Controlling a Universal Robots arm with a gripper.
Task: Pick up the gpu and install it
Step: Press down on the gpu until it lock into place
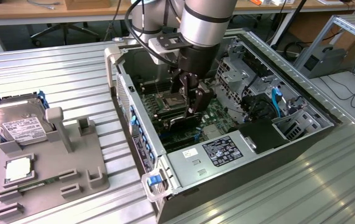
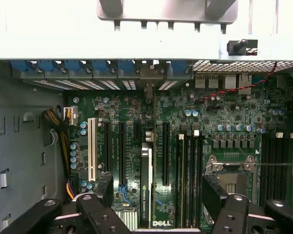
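Note:
The gpu (image 2: 146, 187) stands on edge in a motherboard slot and is seen from above as a narrow dark strip with a printed label. Its end points toward the blue latches at the case's rear panel. My gripper (image 2: 158, 186) is open, with one black finger (image 2: 105, 189) on each side of the card and a clear gap to it on both sides. In the exterior view my gripper (image 1: 190, 100) reaches down into the open computer case (image 1: 184, 161), just above the green motherboard (image 1: 218, 114).
At the exterior view's left, a grey fixture (image 1: 52, 172) holds a silver hard drive (image 1: 18, 123), a CPU (image 1: 18, 170) and a RAM stick (image 1: 37, 184). Inside the case are a white PCI slot (image 2: 92, 148), the CPU socket (image 2: 232, 170), drive cages (image 1: 240, 70) and cables (image 1: 274, 100).

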